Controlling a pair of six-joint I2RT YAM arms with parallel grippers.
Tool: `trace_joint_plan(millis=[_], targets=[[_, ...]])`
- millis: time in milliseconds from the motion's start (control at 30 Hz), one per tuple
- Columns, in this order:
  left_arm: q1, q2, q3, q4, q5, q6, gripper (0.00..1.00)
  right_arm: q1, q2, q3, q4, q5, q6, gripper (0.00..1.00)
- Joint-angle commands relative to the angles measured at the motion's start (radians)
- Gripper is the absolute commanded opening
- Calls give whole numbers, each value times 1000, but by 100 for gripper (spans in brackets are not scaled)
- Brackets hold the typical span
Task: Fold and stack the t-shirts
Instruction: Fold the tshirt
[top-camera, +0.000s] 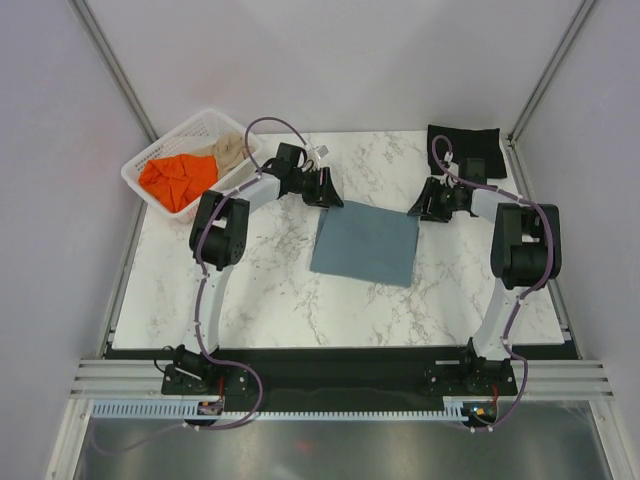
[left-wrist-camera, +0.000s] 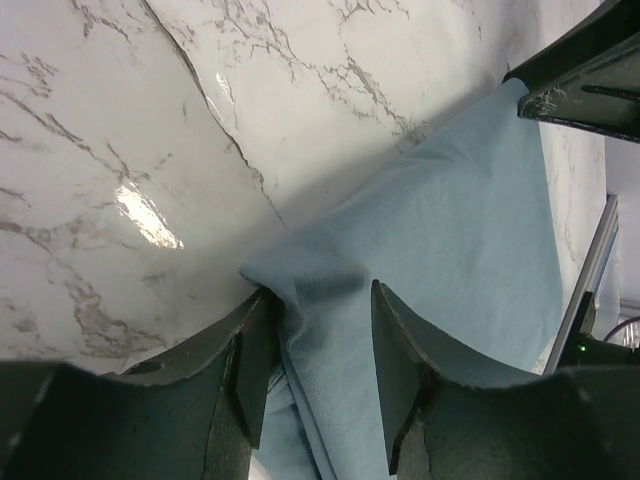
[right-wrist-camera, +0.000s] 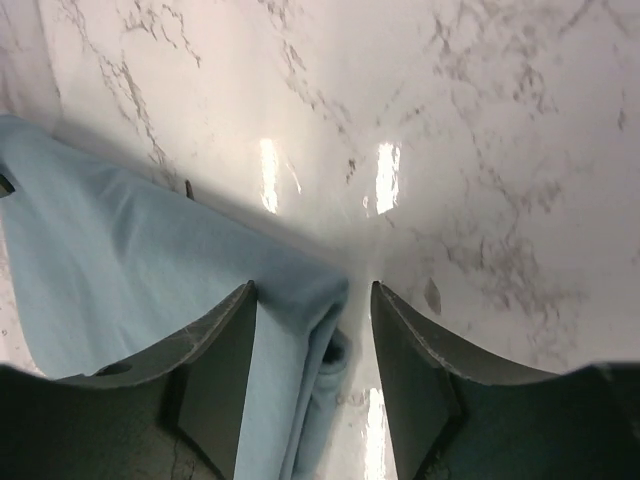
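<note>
— How do the white-and-black arms (top-camera: 212, 300) stand?
— Both stretch forward, elbows out, wrists turned inward toward each other.
— And at the tips?
— The black two-finger left gripper (left-wrist-camera: 320, 300) and black two-finger right gripper (right-wrist-camera: 312, 295) are lowered, jaws apart.

table (top-camera: 260, 290): glossy white marble | walls (top-camera: 50, 150): plain pale grey

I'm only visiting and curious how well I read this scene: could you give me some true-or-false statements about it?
1. The blue-grey t-shirt lies folded flat. True.
2. The white basket holds the black t-shirt. False: it holds the orange t-shirt and the beige t-shirt; the black one lies far right, outside it.
3. The left pincer and right pincer each straddle a far corner of the blue-grey t-shirt. True.
4. The right pincer is clamped shut. False: its jaws stand apart.
</note>
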Motion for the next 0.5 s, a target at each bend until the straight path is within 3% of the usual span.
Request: trace_joint_plan(millis=[0,67,167,200,267,300,333,467], targets=[[1,20,54,8,27,57,50,-3,69,40,11,-53,-31,55],[1,23,59,10,22,60,51,-3,87,46,11,-56,-36,48],[3,29,72,8,33,60,48,-3,95,49,11,-53,-42,28],[3,27,77,8,36,52,33,-3,94,52,11,-53,-42,21],[3,21,88,10,44,37,22,-3,92,63,11,-55,-40,6],[3,21,92,8,51,17,8,-3,89,69,11,-59,-37,1],[3,14,97,10,57,6,2,-3,80,73,12,-62,-34,0],[1,-18,102,10,62,-34,2,0,38,75,23,-79,-14,0]])
